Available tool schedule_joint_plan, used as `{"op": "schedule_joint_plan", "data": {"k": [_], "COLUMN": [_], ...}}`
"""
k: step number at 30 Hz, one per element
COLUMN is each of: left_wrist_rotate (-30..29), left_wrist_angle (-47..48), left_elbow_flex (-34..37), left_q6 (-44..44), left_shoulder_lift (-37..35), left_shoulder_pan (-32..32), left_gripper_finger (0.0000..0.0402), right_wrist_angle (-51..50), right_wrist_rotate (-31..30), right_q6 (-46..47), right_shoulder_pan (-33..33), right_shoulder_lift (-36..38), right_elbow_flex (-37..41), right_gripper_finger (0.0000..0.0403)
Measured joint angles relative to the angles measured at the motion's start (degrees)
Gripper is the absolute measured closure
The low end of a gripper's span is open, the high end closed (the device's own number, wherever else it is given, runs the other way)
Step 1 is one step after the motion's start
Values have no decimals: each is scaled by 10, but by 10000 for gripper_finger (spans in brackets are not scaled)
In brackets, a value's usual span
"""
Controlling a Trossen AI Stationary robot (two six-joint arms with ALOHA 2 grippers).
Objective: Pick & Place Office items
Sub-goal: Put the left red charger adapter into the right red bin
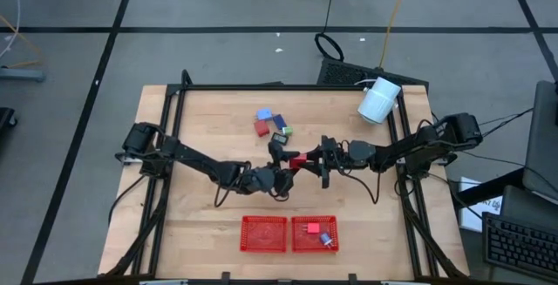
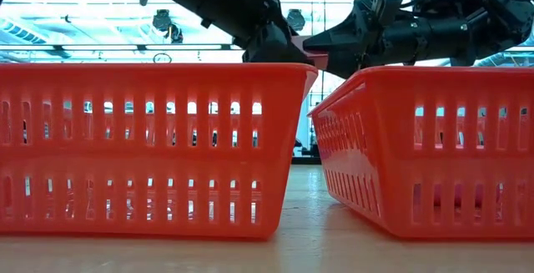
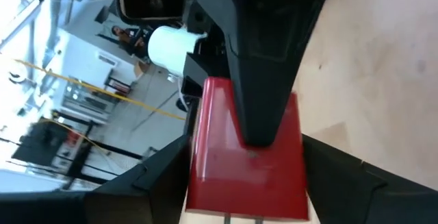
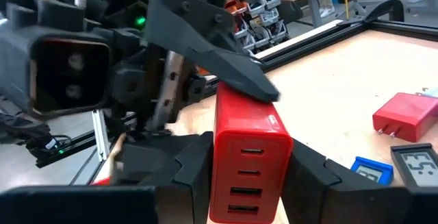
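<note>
Midair, red charger (image 4: 250, 159) between both grippers, right gripper (image 4: 246, 176) clamping, trays (image 1: 264, 234) near edge.

Wooden table (image 1: 200, 206); two red trays (image 1: 263, 234), white cylinder (image 1: 378, 100), office items (image 1: 271, 122)

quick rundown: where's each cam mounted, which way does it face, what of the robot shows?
High: overhead, straight down; both arms, table.
Low: table height, level past two red trays; arms above.
Left wrist: past its own fingers flanking red charger.
Right wrist: own fingers clamp red charger; left gripper opposite.
Shared: both wrist views show the charger mid-handover.
</note>
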State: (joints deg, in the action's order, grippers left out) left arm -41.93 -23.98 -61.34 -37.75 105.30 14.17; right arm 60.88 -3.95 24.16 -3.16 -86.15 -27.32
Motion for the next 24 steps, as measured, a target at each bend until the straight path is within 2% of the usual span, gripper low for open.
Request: {"op": "schedule_joint_plan", "data": {"k": [14,20,24], "left_wrist_rotate": [-11,50,13], "left_wrist_angle": [-2,8,9], "left_elbow_flex": [0,0,0], "left_q6": [43,105,105], "left_shoulder_lift": [0,0,0], "left_shoulder_pan": [10,6,5], "left_gripper_finger": [139,131,131], "right_wrist_angle": [-7,-16,-14], "right_wrist_rotate": [-3,-2,-4], "right_q6": [-3,-4,-4], "right_shoulder_pan": [1,2,2], "right_shoulder_lift": [0,0,0], "right_elbow_flex": [0,1,1], "right_gripper_finger": [282,282,282]}}
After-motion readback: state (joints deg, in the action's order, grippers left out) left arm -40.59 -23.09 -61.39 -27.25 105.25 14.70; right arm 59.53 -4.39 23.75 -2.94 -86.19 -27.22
